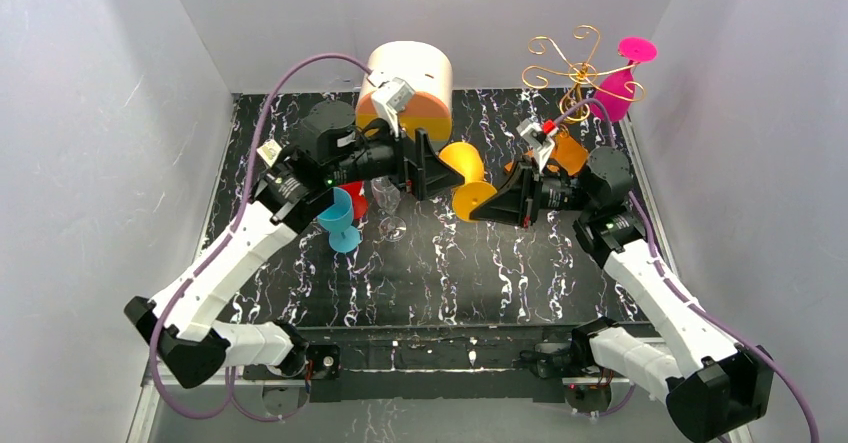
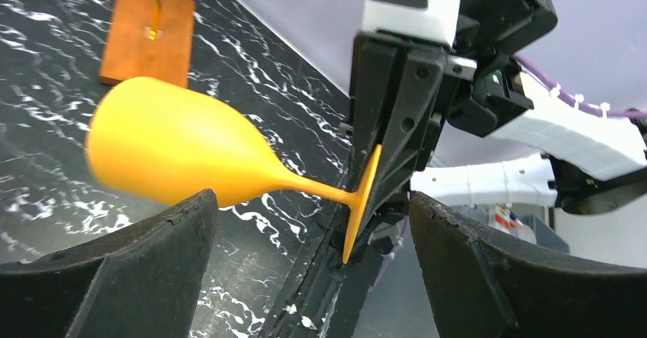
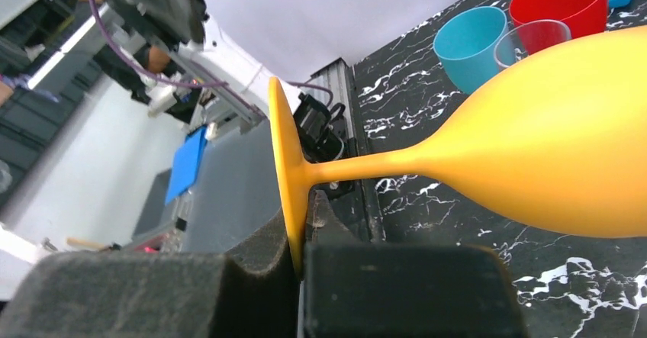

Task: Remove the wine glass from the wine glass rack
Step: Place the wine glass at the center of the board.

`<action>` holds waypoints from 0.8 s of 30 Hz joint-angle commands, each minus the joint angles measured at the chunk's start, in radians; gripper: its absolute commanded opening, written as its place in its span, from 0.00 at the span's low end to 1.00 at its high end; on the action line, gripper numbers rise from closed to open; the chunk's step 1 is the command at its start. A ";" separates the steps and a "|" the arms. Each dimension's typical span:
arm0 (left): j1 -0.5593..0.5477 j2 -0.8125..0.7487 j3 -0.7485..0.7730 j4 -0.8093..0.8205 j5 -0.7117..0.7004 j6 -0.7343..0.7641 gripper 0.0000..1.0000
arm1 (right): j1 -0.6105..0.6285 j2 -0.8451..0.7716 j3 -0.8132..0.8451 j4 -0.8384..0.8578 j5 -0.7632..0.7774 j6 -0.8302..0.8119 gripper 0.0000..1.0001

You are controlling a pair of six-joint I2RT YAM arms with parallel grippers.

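As right end effector clamps foot edge, wine glass aloft

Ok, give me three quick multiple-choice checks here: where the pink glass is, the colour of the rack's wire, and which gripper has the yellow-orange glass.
1. The pink glass is: A) hanging on the wine glass rack; B) lying on the table; C) on the drawer box.
2. The rack's wire is: A) silver; B) gold; C) black.
3. The yellow-orange glass is gripped by: A) the left gripper, on its bowl; B) the right gripper, on its foot; C) neither.
Answers: 1 A, it hangs among the scroll arms. 2 B, the scrolls look gold from above. 3 B, the right jaws pinch the foot disc; the left stand open.
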 commanded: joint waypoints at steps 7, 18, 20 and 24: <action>0.115 -0.033 0.148 -0.241 -0.252 -0.002 0.96 | 0.000 -0.109 -0.042 -0.225 -0.243 -0.729 0.01; 0.257 0.021 0.093 -0.114 0.023 -0.194 0.96 | 0.000 -0.266 -0.068 -0.422 -0.313 -1.217 0.01; 0.258 0.020 0.067 -0.053 0.079 -0.231 0.96 | 0.000 -0.272 -0.066 -0.431 -0.320 -1.243 0.01; 0.258 0.072 0.047 0.026 0.233 -0.294 0.92 | 0.000 -0.264 -0.040 -0.460 -0.328 -1.292 0.01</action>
